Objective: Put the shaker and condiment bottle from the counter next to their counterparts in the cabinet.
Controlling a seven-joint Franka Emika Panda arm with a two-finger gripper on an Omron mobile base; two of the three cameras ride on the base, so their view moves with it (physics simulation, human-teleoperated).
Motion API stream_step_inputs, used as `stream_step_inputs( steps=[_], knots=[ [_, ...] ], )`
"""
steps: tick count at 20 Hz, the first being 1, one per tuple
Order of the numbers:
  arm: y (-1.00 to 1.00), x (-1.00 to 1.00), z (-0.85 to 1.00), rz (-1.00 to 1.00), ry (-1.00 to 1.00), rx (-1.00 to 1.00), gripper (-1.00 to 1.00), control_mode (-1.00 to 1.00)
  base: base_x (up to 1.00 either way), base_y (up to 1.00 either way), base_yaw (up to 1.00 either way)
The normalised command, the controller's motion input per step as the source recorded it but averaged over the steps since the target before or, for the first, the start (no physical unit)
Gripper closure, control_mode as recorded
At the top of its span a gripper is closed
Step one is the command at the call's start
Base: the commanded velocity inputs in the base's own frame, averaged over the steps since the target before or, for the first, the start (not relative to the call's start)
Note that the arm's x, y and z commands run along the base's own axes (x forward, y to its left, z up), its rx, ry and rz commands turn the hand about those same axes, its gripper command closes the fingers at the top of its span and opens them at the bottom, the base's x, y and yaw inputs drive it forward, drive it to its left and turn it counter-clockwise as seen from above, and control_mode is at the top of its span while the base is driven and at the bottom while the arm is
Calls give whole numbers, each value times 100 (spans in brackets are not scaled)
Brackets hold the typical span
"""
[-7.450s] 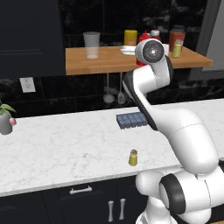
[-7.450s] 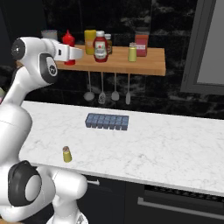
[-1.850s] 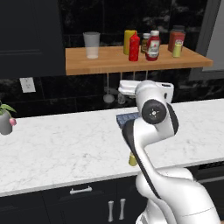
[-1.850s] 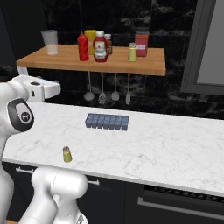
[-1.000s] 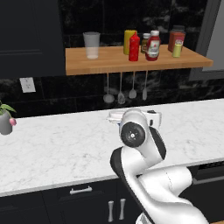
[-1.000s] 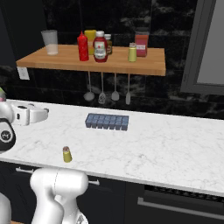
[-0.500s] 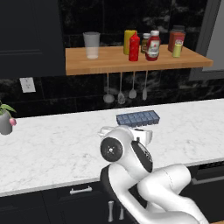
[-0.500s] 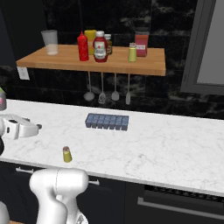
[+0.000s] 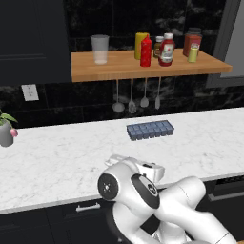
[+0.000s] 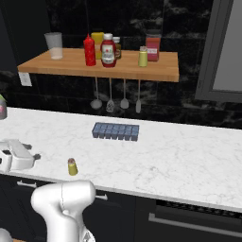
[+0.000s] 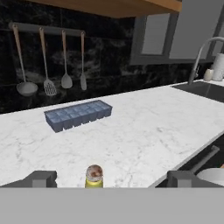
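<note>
I can read no text here: the ketchup bottle [image 9: 166, 49] on the far shelf [image 9: 143, 71] carries a label, but its print is too small.

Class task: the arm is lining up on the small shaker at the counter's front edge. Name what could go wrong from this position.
1. The shaker stands a little ahead of the open gripper fingers, close to the front edge of the counter; a nudge might tip it off.
2. On the cabinet, the red condiment bottle, ketchup bottle and bigger shaker stand crowded, so placing could knock one over.
</note>
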Motion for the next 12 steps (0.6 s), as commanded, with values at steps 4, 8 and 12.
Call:
stream_step_inputs(
  steps=[4, 8, 12],
  knots=[
    [-61, -24, -40, -7, -15, 13, -100, -100, 0, 0, 0],
    [-25, -23, -34, -1, -2, 10, -100, -100, 0, 0, 0],
    [-2, 1, -35, 0, 0, 1, -100, -100, 0, 0, 0]
  ],
)
